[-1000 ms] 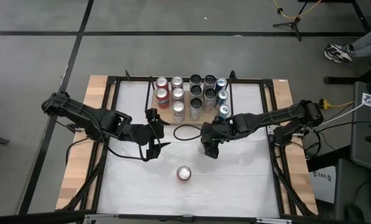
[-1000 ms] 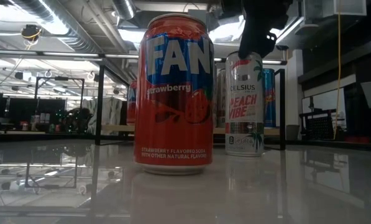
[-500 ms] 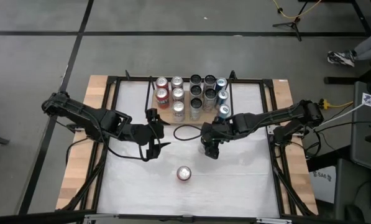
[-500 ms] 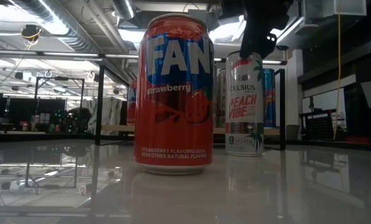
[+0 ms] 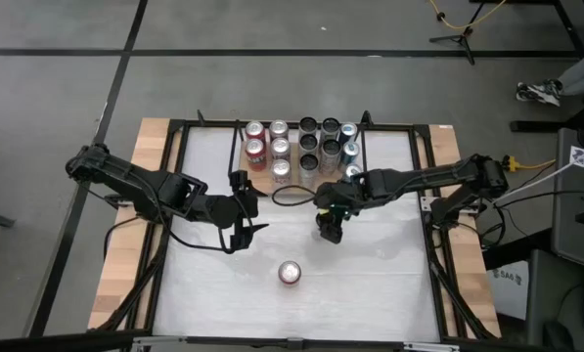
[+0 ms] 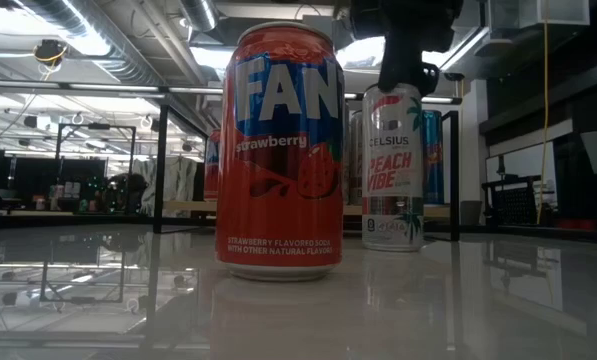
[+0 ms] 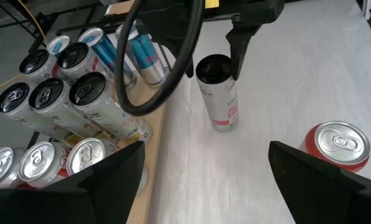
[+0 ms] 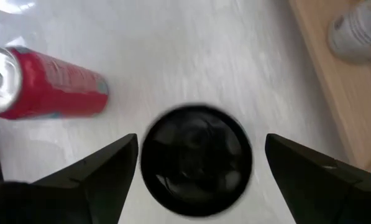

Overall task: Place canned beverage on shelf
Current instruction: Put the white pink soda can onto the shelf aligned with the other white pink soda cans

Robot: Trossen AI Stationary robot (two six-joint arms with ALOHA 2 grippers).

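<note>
A white Celsius can (image 7: 219,93) stands upright on the white table, close to the near edge of the shelf (image 7: 149,160). The shelf is a light-wood board carrying several upright cans (image 5: 301,152). My right gripper (image 8: 201,140) hangs open over the white can's dark top (image 8: 196,160), pointing steeply down. One finger stands on each side of the top with a gap showing. A red Fanta can (image 5: 290,272) stands upright nearer the table's front edge. My left gripper (image 5: 255,210) waits open to the left of both cans, holding nothing.
A black cable loop (image 5: 290,198) lies in front of the shelf, between the two grippers. Black frame rails (image 5: 174,196) run along the table's sides, with wooden strips outside them. White tabletop lies bare around the red can.
My right gripper has turned a little above the white can, and its wrist has swung toward the shelf. It stays open.
</note>
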